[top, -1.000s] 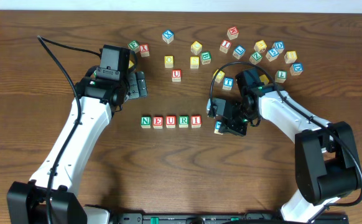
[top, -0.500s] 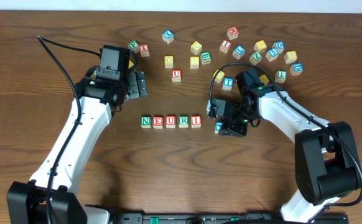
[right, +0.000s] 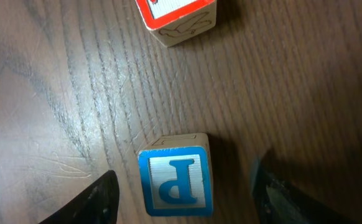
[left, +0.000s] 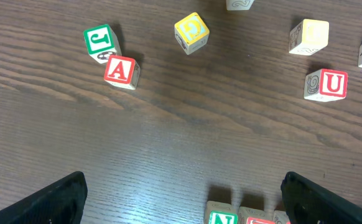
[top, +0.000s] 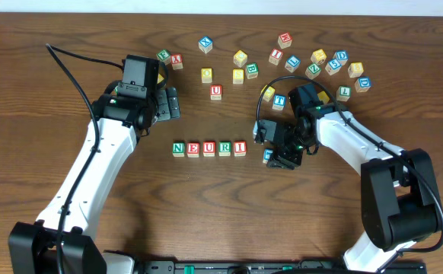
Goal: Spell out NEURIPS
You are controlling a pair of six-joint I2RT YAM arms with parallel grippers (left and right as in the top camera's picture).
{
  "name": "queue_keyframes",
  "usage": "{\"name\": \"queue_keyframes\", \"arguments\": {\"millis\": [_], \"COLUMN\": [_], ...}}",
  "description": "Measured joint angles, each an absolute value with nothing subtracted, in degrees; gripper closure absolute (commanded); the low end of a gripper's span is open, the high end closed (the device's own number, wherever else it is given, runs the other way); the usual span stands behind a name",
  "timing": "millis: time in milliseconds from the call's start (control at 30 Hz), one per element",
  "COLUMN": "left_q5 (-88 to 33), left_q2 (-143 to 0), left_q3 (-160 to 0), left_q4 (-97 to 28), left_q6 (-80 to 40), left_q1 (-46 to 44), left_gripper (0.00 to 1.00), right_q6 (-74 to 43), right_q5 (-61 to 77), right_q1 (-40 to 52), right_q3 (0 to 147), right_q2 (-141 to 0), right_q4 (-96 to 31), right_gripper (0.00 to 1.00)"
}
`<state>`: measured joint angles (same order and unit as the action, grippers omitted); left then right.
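The row point(top: 208, 148) reads N, E, U, R, I, five cubes set side by side on the tabletop point(top: 206, 213). The P cube point(right: 171, 183) stands just past the I end of that row, a little nearer the robot's base than the row's line, with bare wood between it and the I cube point(right: 175, 18). It rests flat, blue letter face up (upside down as the right wrist camera sees it).

The right tool point(right: 181, 177) sits astride the P cube with its fingers parted. Each finger stands clear of the cube's side, so nothing is gripped. The left tool point(left: 184, 198) hangs spread wide over the N end of the row, holding nothing, well away from the P.

The cube looks like a light, rigid wooden block with flat, smooth faces. It should neither squash nor break, but I would expect it to pivot or squirt out if pinched across its corners. The best hold is probably on two opposite side faces, fingers square to them and about mid-height, leaving the side facing the I free so it can be brought close against the row. A light push could slide it, and could as easily knock the row crooked.

The S must be among the spare cubes point(top: 318, 56) beyond the row, but I cannot tell which.
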<state>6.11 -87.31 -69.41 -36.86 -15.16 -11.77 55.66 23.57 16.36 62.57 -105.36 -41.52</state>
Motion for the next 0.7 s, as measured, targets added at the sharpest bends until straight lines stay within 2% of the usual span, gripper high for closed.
{"name": "queue_keyframes", "arguments": {"millis": [233, 333, 433, 500, 600, 700], "left_q5": [6.11, 6.11, 6.11, 6.11, 6.11, 6.11], "left_q2": [-87.31, -87.31, -87.31, -87.31, -87.31, -87.31], "left_q3": [-69.41, -69.41, -69.41, -69.41, -69.41, -69.41], "left_q4": [-36.86, -36.86, -36.86, -36.86, -36.86, -36.86], "left_q6": [-15.16, -15.16, -15.16, -15.16, -15.16, -15.16], "left_q1": [-11.77, -11.77, -11.77, -11.77, -11.77, -11.77], "left_gripper": [0.02, 0.02, 0.02, 0.02, 0.02, 0.02], "right_q6": [54.37, 54.22, 53.84, 52.56, 49.06, 44.29], "right_q5": [23.55, 23.55, 23.51, 23.05, 21.43, 19.62], "right_q1": [16.36, 16.36, 16.36, 16.36, 16.36, 16.36], "right_q3": [65.56, 67.75, 69.87, 70.98, 72.58, 73.82], "right_q2": [-105.34, -105.34, -105.25, -105.01, -104.47, -103.31], "right_q4": [-44.38, -45.54, -47.11, -47.37, -47.46, -47.66], "right_gripper": [0.35, 0.37, 0.48, 0.59, 0.67, 0.88]}}
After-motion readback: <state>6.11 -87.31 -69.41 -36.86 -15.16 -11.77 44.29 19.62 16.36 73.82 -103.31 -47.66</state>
